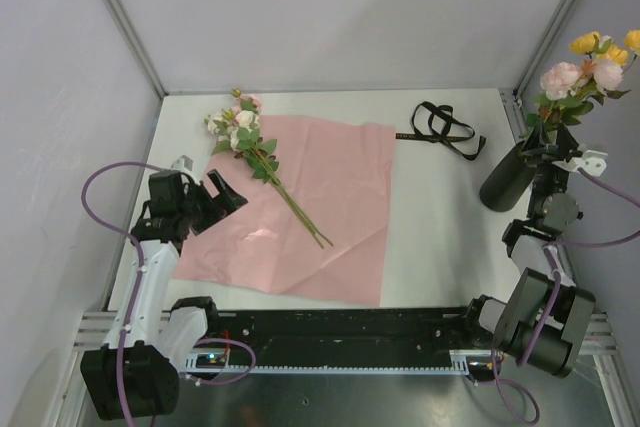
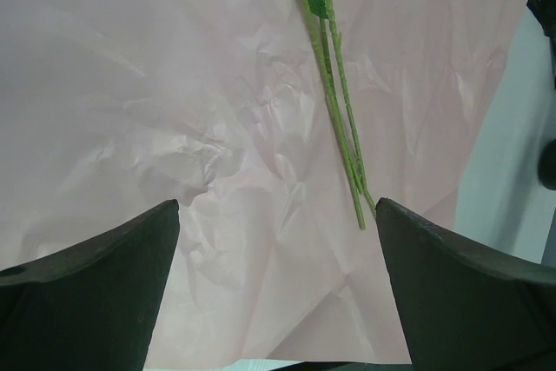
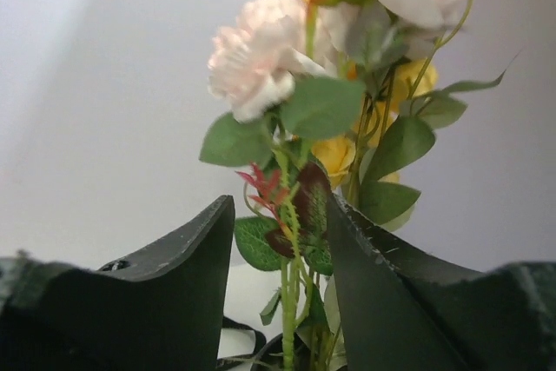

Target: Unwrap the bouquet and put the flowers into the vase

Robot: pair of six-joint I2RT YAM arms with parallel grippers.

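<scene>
**Left arm** (image 1: 150, 272): white and black links. Base at the near-left corner of the worktop (image 1: 440, 207). The forearm runs forward along the left edge and the wrist bends inward, toward the middle.

**Left end effector** (image 1: 226, 192): black, held low over the worktop and angled down. Its fingers (image 2: 95, 288) are spread to full width.

**Right arm** (image 1: 545, 307): black joints. Base at the near-right corner. The links fold up and reach forward along the right edge.

**Right end effector** (image 1: 548, 150): raised, pointing away from the base. Its fingers (image 3: 174, 288) are parted partway, with a clear gap between the tips.
</scene>
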